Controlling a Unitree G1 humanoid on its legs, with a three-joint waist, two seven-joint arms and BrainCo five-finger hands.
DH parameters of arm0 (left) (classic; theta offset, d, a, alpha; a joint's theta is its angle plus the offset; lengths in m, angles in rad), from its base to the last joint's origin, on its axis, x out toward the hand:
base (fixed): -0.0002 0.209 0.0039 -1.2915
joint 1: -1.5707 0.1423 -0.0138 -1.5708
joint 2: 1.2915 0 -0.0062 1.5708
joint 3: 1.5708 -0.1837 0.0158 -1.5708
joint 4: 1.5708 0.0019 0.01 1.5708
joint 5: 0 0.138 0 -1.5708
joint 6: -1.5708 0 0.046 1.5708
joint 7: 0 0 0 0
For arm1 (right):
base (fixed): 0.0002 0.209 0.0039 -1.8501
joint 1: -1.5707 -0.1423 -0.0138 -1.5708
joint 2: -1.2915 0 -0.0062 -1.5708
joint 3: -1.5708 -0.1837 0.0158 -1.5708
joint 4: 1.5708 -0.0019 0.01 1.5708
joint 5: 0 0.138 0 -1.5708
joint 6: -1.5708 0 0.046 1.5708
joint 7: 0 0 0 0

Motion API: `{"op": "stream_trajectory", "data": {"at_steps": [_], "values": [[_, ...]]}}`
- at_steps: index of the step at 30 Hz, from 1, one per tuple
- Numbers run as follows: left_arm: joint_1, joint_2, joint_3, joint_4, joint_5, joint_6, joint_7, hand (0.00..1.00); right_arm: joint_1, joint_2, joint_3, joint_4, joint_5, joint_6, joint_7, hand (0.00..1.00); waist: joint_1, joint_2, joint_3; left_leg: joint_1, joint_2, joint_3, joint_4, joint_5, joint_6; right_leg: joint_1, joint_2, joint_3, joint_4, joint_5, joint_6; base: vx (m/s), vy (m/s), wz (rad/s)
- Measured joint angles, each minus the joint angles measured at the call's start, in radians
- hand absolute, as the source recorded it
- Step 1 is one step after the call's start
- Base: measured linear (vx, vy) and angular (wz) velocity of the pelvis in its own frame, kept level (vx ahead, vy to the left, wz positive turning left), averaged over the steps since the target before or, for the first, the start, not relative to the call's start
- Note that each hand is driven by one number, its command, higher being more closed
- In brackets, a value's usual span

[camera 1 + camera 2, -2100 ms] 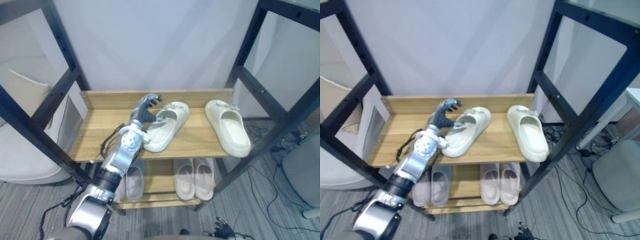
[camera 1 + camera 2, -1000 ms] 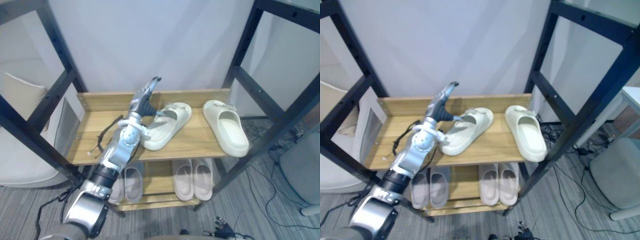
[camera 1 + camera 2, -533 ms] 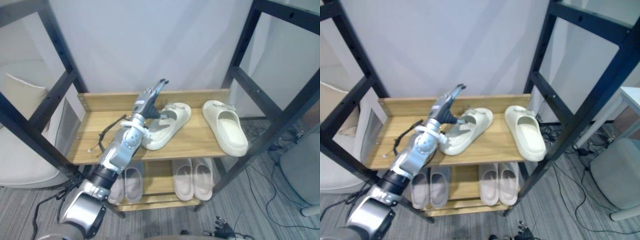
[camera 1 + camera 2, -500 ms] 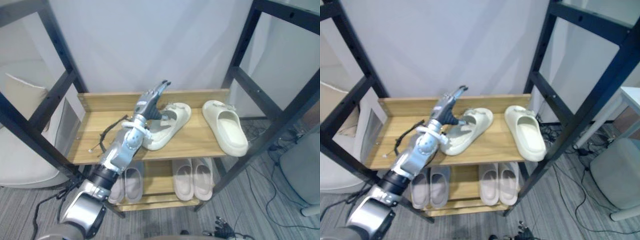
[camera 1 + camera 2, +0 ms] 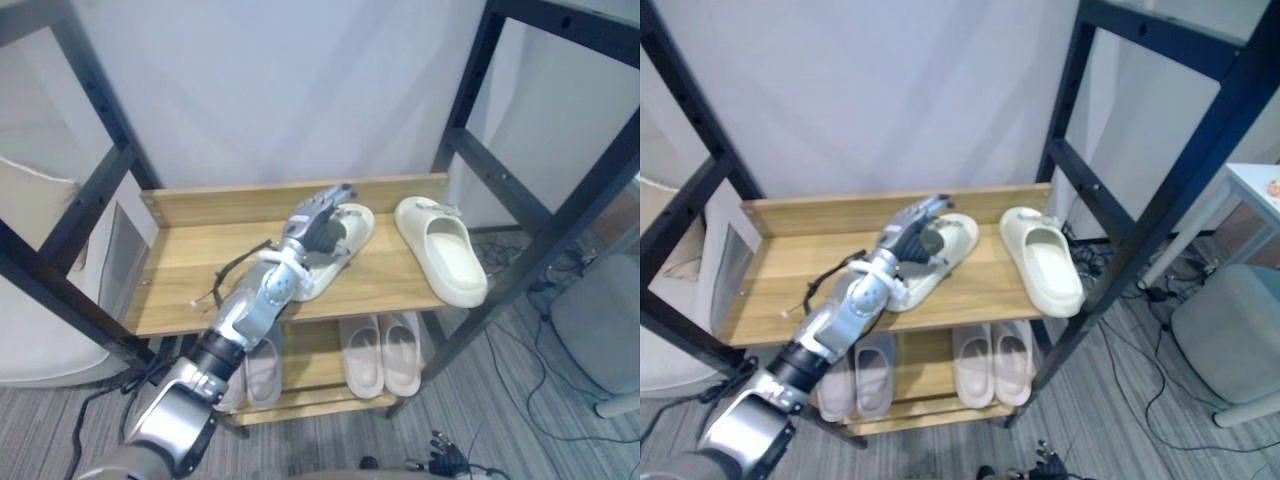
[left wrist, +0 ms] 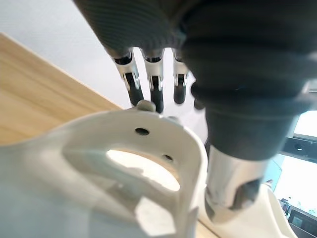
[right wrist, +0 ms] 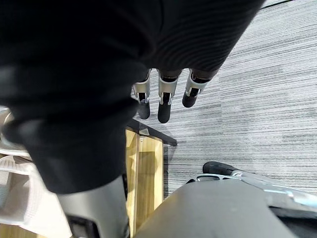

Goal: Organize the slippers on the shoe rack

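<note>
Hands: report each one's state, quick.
Left hand: open, fingers reaching over the strap of the cream slipper, no grip closed on it.
Right hand: open, fingers straight, holding nothing.

From my end this reads as a home-style entry corner staged inside a test room. The landmark is the wooden shoe rack (image 5: pixel 190 270) against a plain white wall (image 5: pixel 270 90). Cream slippers (image 5: pixel 440 250) lie on its upper shelf, and pale pairs of slippers (image 5: pixel 385 355) stand side by side on the lower one. Left of the rack I see a white upholstered seat (image 5: pixel 40 345) with a beige cushion (image 5: pixel 30 195), which is the homely part. The rest looks less lived-in. A black metal frame (image 5: pixel 1180 28) stands around the rack and grey striped carpet (image 7: pixel 267 74) covers the floor. Loose cables (image 5: pixel 1092 265) trail on the floor to the rack's right, near a grey padded seat (image 5: pixel 600 330) and a white table corner (image 5: pixel 1255 190).
</note>
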Motion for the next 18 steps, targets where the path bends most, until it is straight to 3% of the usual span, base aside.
{"op": "stream_trajectory", "data": {"at_steps": [18], "values": [[-0.031,-0.026,0.003,0.057,-0.015,0.001,-0.002,1.00,0.002,0.001,-0.008,-0.004,0.001,0.000,-0.002,0.00,-0.007,0.010,0.000,0.004,0.002,0.001,-0.004,-0.001,-0.002,0.005,0.000,-0.008,-0.007,0.001,0.000,-0.01,-0.003,0.00]]}}
